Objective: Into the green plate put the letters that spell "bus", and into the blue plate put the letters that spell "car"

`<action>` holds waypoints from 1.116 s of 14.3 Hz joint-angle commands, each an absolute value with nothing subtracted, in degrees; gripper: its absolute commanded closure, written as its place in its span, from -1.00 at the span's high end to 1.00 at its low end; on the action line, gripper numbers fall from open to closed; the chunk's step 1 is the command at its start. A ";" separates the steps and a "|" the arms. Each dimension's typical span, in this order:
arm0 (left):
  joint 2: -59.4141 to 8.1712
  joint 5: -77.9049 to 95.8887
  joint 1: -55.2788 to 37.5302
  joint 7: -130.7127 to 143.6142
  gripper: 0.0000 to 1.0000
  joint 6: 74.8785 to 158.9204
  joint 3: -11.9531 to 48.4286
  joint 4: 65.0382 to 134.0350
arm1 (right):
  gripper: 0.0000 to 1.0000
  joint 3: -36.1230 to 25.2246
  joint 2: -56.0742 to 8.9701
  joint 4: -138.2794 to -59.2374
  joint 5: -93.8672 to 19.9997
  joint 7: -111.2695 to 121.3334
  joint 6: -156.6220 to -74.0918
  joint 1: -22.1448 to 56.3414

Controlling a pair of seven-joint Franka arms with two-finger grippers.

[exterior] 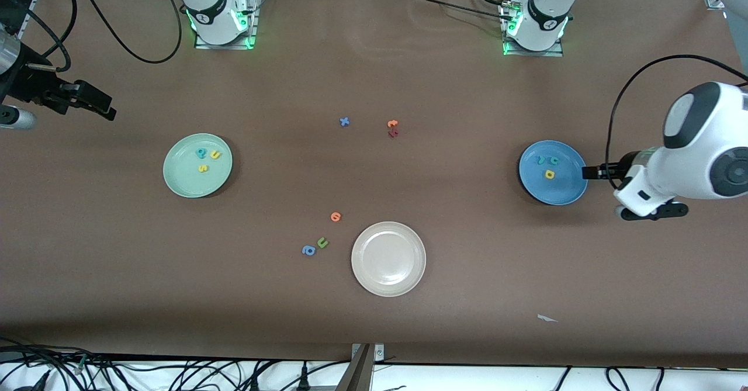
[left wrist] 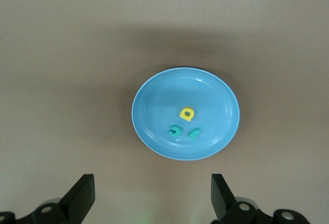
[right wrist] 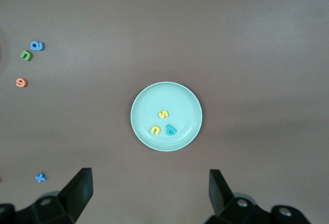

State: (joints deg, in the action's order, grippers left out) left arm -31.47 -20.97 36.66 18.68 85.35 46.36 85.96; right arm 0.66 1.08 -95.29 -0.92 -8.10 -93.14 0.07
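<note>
Brown tabletop: we see bus letters (right wrist: 163, 123) in green plate (exterior: 178, 183), car letters (left wrist: 185, 123) in blue plate (exterior: 564, 195). Left gripper (left wrist: 151, 196) spread, blue plate at its 12 o'clock; right gripper (right wrist: 150, 193) spread, green plate at 12.

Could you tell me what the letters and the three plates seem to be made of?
The letters look like matte foam: thick, flat-coloured, no shine. The green plate, blue plate and cream plate look like smooth plastic or melamine with a soft sheen; ceramic is possible.
</note>
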 commanded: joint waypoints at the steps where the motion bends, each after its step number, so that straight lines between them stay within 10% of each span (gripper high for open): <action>1: -24.28 -8.15 20.36 12.23 0.99 82.88 25.31 82.09 | 1.00 0.44 0.70 -94.04 -1.85 -7.38 -92.11 0.18; 3: -20.76 0.23 12.77 11.43 0.96 84.80 14.45 82.18 | 1.00 0.44 0.70 -94.04 -1.85 -7.38 -92.11 0.18; 10: -8.53 1.41 5.02 12.83 0.97 103.95 7.74 97.81 | 1.00 0.44 0.79 -94.04 -1.85 -7.38 -92.02 0.18; 16: -9.23 2.81 7.21 12.13 1.00 103.89 7.73 96.59 | 1.00 0.44 0.79 -94.04 -1.76 -7.56 -90.53 0.18</action>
State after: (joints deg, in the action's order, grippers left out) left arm -10.79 1.00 6.85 13.43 103.05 8.17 94.85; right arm 0.66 1.08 -95.28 -0.93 -8.10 -91.78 0.08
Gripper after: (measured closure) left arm 0.000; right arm 0.000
